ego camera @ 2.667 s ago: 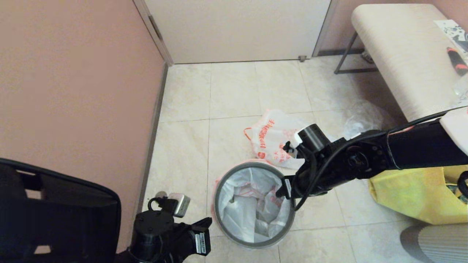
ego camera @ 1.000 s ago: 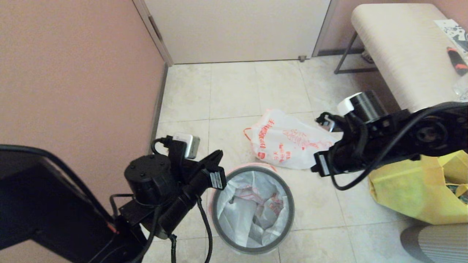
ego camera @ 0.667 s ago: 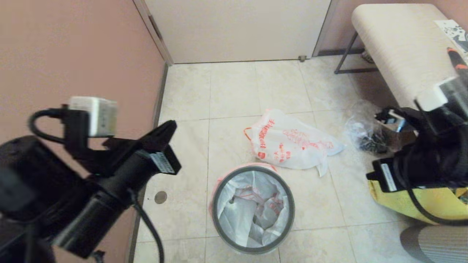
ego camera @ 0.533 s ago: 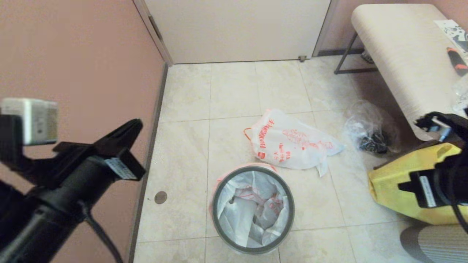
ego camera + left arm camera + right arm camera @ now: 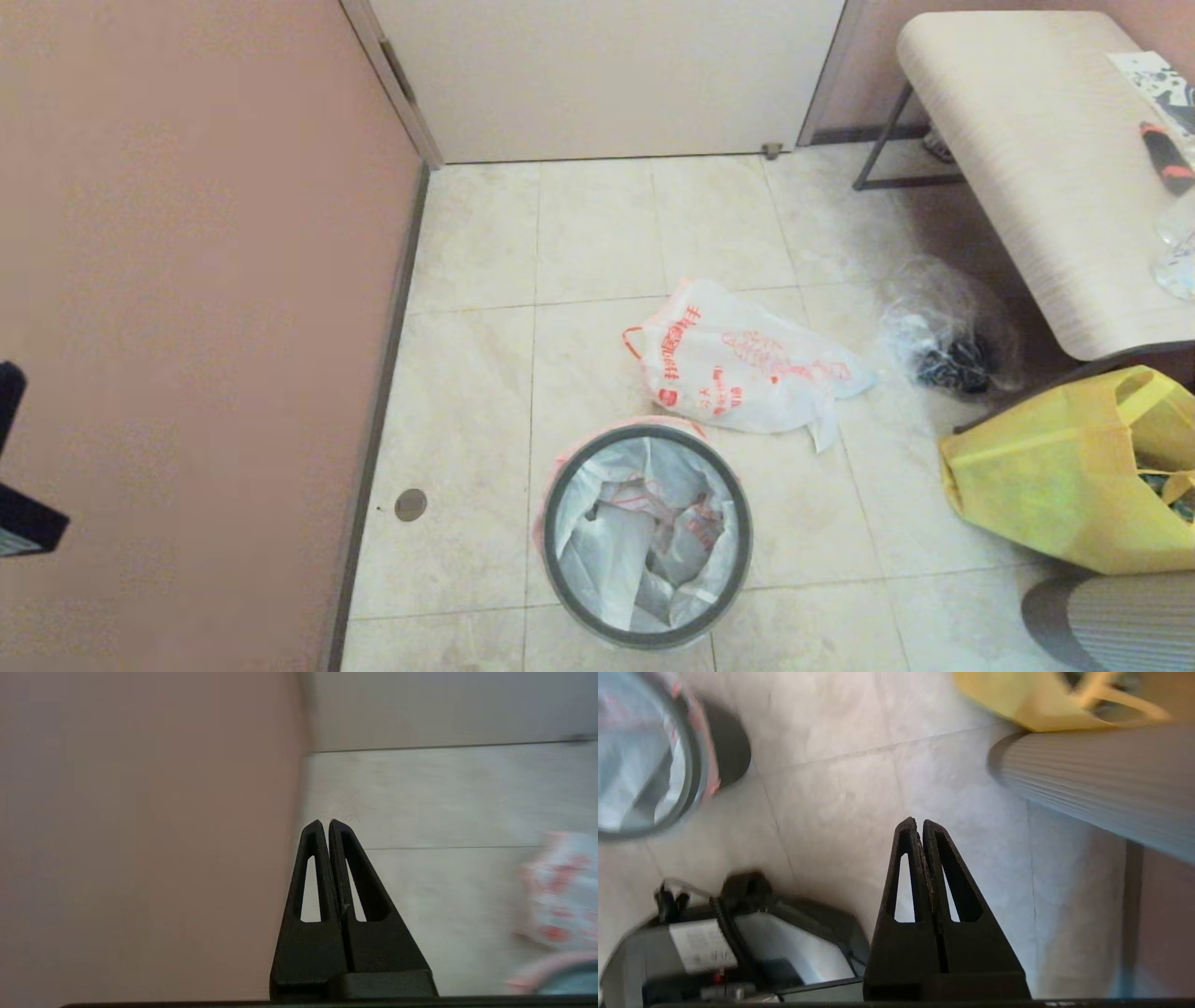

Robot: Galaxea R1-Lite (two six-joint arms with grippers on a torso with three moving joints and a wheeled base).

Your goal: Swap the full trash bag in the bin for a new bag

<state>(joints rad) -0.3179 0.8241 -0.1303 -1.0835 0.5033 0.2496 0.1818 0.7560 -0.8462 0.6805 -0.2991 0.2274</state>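
Sitting on the tiled floor [image 5: 467, 392], the bin [image 5: 648, 534] is seen from the head view with the new bag [image 5: 616, 551] lining it, pink-orange edge folded over the grey hoop [image 5: 553, 523]. The full trash bag [image 5: 738, 369] lies just beyond the bin, touching its far rim. The wrist views show the tools: the left gripper [image 5: 324, 823] is pressed together, empty, near the pink wall [image 5: 140, 835]; the right gripper [image 5: 915, 821] is likewise pressed together above bare tiles, with the yellow tote [image 5: 1017, 700] beyond. Open floor is left on the wall side of the bin.
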